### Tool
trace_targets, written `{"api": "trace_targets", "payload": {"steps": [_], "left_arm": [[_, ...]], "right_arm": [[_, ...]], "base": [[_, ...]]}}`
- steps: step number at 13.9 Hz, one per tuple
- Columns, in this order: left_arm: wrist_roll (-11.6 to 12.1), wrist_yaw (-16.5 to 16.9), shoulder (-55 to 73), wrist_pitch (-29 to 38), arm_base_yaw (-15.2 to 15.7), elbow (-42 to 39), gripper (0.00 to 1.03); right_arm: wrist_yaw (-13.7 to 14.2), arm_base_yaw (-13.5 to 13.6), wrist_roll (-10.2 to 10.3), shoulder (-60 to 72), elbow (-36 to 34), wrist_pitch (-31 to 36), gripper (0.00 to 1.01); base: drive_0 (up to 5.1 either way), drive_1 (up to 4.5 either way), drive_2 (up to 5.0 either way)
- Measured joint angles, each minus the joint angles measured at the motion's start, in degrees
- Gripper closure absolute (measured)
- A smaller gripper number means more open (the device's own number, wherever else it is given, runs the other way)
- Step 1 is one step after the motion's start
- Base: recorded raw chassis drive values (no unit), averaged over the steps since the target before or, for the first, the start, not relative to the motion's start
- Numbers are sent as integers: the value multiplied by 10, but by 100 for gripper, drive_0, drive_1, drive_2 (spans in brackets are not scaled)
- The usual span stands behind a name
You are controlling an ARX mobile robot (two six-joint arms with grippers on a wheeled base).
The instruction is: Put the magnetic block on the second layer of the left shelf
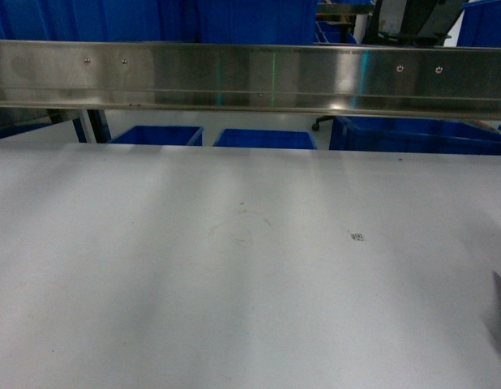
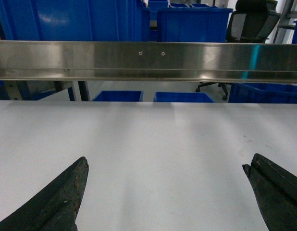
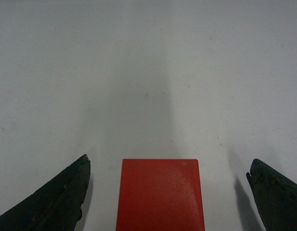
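A steel rail (image 1: 250, 77) spans the far edge of the white table (image 1: 234, 267) from left to right, barring any level reach beyond it. Below the rail, blue crates (image 1: 265, 138) fill the gap. On the table's near right, the red magnetic block (image 3: 160, 195) sits between the right gripper (image 3: 167, 192)'s spread fingers, apparently with room on either side.

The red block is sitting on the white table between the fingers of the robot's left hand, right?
Not quite. It's the right hand that has the red block between its open fingers on the white table; the right wrist view shows it.
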Motion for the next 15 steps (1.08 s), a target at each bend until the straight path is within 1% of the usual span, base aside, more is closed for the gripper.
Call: {"api": "trace_targets", "payload": {"steps": [1, 3, 4, 5, 6, 7, 10, 11, 13, 14, 15], "left_arm": [[0, 0, 0, 0, 0, 0, 5], [0, 0, 0, 0, 0, 0, 5], [0, 0, 0, 0, 0, 0, 5], [0, 0, 0, 0, 0, 0, 5], [0, 0, 0, 0, 0, 0, 5], [0, 0, 0, 0, 0, 0, 5], [0, 0, 0, 0, 0, 0, 5], [0, 0, 0, 0, 0, 0, 5], [0, 0, 0, 0, 0, 0, 5], [0, 0, 0, 0, 0, 0, 5], [0, 0, 0, 0, 0, 0, 5]], "right_arm": [[3, 0, -2, 16, -4, 18, 12], [-1, -2, -4, 28, -11, 58, 36], [-7, -5, -5, 49, -11, 78, 50], [-14, -5, -12, 65, -15, 107, 65], [-11, -4, -23, 65, -29, 139, 68], [-11, -2, -30, 53, -43, 145, 68], [-18, 7, -32, -59, -70, 94, 68], [-17, 11, -33, -111, -71, 62, 68], [-6, 20, -38, -238, -72, -36, 68], [24, 27, -53, -325, -75, -89, 68], [26, 26, -51, -427, -77, -158, 68]], "base": [[0, 0, 0], [0, 0, 0], [0, 0, 0], [0, 0, 0], [0, 0, 0], [0, 0, 0], [0, 0, 0], [0, 0, 0], [0, 0, 0], [0, 0, 0], [0, 0, 0]]}}
